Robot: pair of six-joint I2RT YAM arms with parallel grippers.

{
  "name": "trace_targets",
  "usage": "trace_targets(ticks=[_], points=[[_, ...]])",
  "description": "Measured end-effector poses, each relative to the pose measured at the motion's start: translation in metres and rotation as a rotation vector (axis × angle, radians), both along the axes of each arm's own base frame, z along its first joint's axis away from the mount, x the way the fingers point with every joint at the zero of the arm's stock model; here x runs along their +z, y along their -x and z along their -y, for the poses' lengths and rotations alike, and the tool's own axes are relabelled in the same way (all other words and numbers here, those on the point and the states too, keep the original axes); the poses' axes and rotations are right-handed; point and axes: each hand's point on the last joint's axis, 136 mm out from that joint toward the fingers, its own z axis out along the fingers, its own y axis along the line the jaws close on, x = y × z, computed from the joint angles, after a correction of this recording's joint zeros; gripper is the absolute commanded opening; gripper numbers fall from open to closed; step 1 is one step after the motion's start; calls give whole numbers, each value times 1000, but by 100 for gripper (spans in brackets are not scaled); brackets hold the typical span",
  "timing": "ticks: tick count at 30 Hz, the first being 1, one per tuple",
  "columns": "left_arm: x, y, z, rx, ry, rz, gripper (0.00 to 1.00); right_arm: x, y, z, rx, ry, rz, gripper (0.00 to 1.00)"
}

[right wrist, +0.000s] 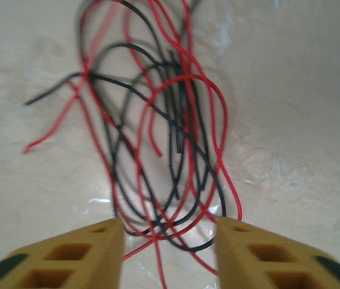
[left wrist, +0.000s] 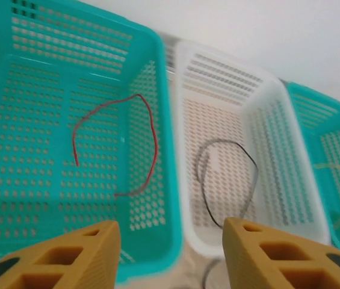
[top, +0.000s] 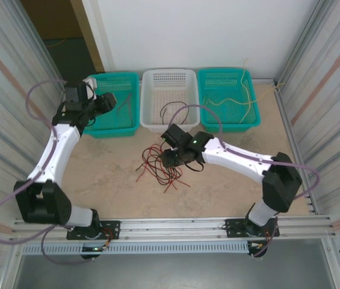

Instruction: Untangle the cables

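Note:
A tangle of red and black cables (top: 160, 165) lies on the table in front of the baskets. In the right wrist view the tangle (right wrist: 157, 138) spreads away from my right gripper (right wrist: 168, 232), which is open with the nearest loops lying between its yellow fingertips (right wrist: 106, 238). That right gripper (top: 173, 158) hangs low over the heap. My left gripper (top: 106, 101) is open and holds nothing above the left teal basket (top: 115, 76). A single red cable (left wrist: 155, 147) lies in that basket, a black cable (left wrist: 256, 171) in the white basket (top: 170, 72), and yellow cables (top: 236, 99) in the right teal basket (top: 224, 71).
The three baskets stand in a row against the back wall. Corrugated metal walls (top: 332, 90) close in the table on both sides. A metal rail (top: 176, 226) runs along the near edge, and pale-purple hoses (top: 37, 96) loop off both arms.

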Motion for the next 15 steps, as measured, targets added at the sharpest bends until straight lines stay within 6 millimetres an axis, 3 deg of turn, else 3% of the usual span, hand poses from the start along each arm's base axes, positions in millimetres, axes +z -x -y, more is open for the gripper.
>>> trace_targets(ticks=[4, 9, 12, 15], points=[[-2, 65, 48, -151, 51, 34, 47, -45, -3, 12, -22, 109, -80, 36], [-38, 130, 94, -309, 92, -22, 47, -72, 0, 22, -32, 178, -127, 35], [-59, 147, 101, -326, 97, -71, 45, -75, -2, 26, -43, 184, -136, 21], [-70, 150, 100, -309, 100, -101, 45, -79, -3, 30, -58, 182, -148, 5]])
